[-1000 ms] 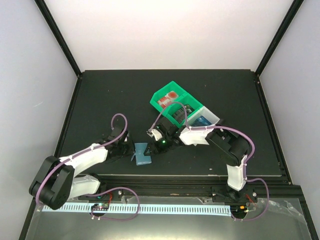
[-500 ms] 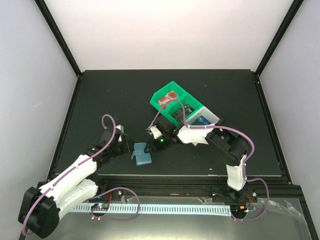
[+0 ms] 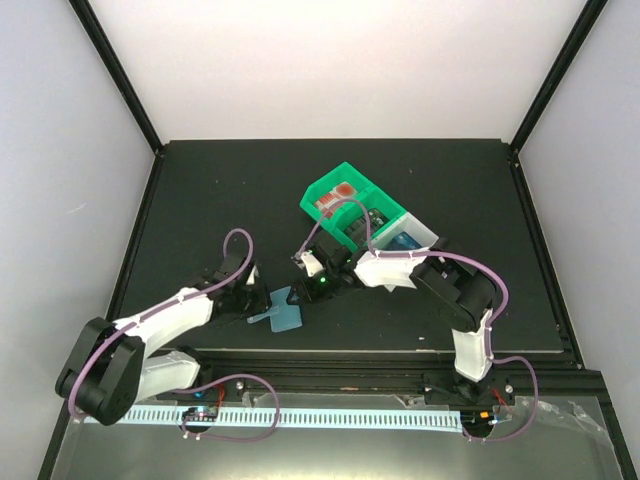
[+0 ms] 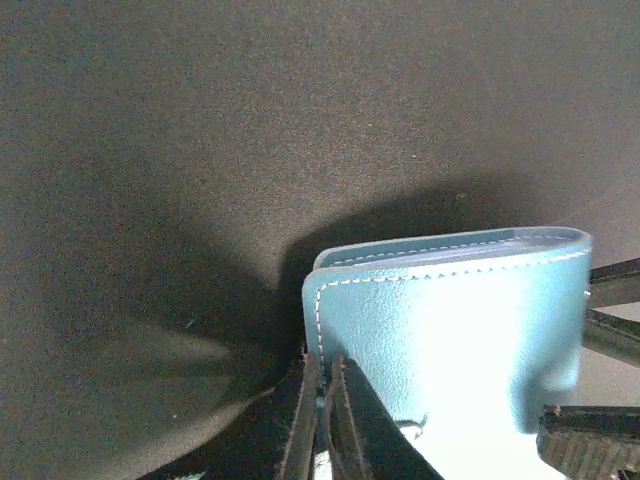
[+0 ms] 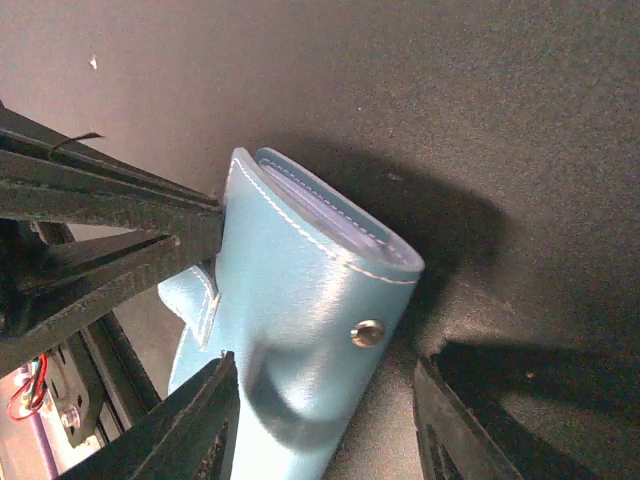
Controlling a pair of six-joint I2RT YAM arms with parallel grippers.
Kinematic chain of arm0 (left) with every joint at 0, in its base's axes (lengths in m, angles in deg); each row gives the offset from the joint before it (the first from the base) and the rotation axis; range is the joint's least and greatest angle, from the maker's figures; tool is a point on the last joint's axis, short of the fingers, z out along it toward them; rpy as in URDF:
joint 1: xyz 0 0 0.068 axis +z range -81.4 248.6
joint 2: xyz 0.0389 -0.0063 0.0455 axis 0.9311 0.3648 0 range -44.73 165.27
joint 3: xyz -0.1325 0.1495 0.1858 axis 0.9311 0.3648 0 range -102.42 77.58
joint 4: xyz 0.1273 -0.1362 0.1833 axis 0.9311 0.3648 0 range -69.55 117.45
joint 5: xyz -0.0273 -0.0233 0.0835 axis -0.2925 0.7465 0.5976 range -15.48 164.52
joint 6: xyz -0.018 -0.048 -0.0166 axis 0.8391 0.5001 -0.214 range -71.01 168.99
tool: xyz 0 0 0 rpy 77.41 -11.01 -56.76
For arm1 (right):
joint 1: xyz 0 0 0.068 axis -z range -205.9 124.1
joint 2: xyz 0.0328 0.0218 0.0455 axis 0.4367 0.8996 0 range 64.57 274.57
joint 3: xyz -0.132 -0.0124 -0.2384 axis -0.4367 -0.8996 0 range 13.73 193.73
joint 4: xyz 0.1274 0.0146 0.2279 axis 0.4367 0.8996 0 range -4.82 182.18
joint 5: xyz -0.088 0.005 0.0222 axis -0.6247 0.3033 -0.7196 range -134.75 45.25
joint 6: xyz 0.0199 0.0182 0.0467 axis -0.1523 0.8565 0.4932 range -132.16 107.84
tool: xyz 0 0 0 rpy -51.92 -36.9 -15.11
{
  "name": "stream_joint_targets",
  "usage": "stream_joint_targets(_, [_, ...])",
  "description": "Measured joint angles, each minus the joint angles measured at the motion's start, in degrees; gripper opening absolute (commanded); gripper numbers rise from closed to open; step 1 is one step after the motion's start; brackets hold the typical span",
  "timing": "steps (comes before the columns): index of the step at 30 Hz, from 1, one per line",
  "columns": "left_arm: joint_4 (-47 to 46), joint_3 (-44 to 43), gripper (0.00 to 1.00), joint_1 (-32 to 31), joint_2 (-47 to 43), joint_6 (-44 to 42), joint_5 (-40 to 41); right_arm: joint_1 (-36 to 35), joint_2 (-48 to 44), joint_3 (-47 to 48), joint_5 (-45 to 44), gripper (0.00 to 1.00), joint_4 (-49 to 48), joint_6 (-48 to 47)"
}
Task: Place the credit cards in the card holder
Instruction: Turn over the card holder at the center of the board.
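The blue-teal card holder (image 3: 285, 311) lies folded on the black table near the front edge. It also fills the left wrist view (image 4: 450, 320) and the right wrist view (image 5: 300, 310), where its snap stud shows. My left gripper (image 3: 257, 300) is at its left edge, its jaws (image 4: 322, 405) shut on the edge of the cover. My right gripper (image 3: 303, 290) is open, its jaws (image 5: 335, 420) spread on either side of the holder. Red-and-white credit cards (image 3: 335, 197) and a dark card (image 3: 362, 224) lie in the green bin (image 3: 318, 187). A blue card (image 3: 405, 241) lies in the white bin.
The green bin and the white bin (image 3: 425, 232) stand side by side behind the right arm, mid-table. The table's front edge (image 3: 350, 350) runs just below the holder. The left gripper's black fingers (image 5: 110, 220) show at the left of the right wrist view, against the holder.
My left gripper pulled back to the left, then came in again to the holder's left edge and closed on it. The holder now lies flatter with its tab out left. The right arm barely moved.
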Motion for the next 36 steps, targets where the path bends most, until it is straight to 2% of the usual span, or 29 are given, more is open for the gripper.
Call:
stream_joint_targets(7, [-0.59, -0.76, 0.02, 0.22, 3.08, 0.0, 1.44, 0.09, 0.39, -1.7, 2.82, 0.49, -5.01, 3.69])
stream_joint_targets(10, [-0.68, -0.79, 0.02, 0.22, 3.17, 0.04, 1.44, 0.07, 1.16, -1.84, 4.81, 0.4, -6.95, 5.05])
stream_joint_targets(12, [-0.68, -0.79, 0.03, 0.22, 3.1, 0.04, 1.44, 0.09, 1.4, -2.21, 5.29, 0.29, -7.85, 6.1])
stream_joint_targets(14, [-0.63, -0.76, 0.03, 0.22, 2.91, 0.04, 1.49, 0.13, 1.44, -2.62, 5.62, 0.25, -8.35, 7.21])
stream_joint_targets(16, [-0.55, -0.74, 0.03, 0.22, 2.78, 0.02, 1.53, 0.15, 1.44, -2.82, 5.88, 0.28, -8.63, 8.2])
stream_joint_targets(20, [-0.48, -0.59, 0.03, 0.22, 2.49, 0.02, 1.88, 0.15, 1.44, -2.97, 6.78, 0.4, -9.99, 9.16])
stream_joint_targets(25, [-1.14, -0.07, 0.03, 0.22, 2.19, 0.28, 1.88, 0.0, 1.44, -3.39, 9.62, 0.39, -13.86, 10.95])
stream_joint_targets(29, [-2.12, 0.61, 0.04, 0.22, 1.68, 0.92, 1.88, -0.28, 1.44, -3.93, 11.5, 0.22, -17.51, 12.66])
stream_joint_targets(33, [-2.08, 0.76, 0.16, 0.22, 1.01, 1.27, 2.19, -0.66, 1.09, -3.91, 11.08, 0.04, -17.25, 12.83])
stream_joint_targets(36, [-0.04, 0.74, 0.36, 0.22, -0.96, 1.29, 3.34, -0.66, -0.15, -3.02, 8.24, 0.01, -12.55, 10.43])
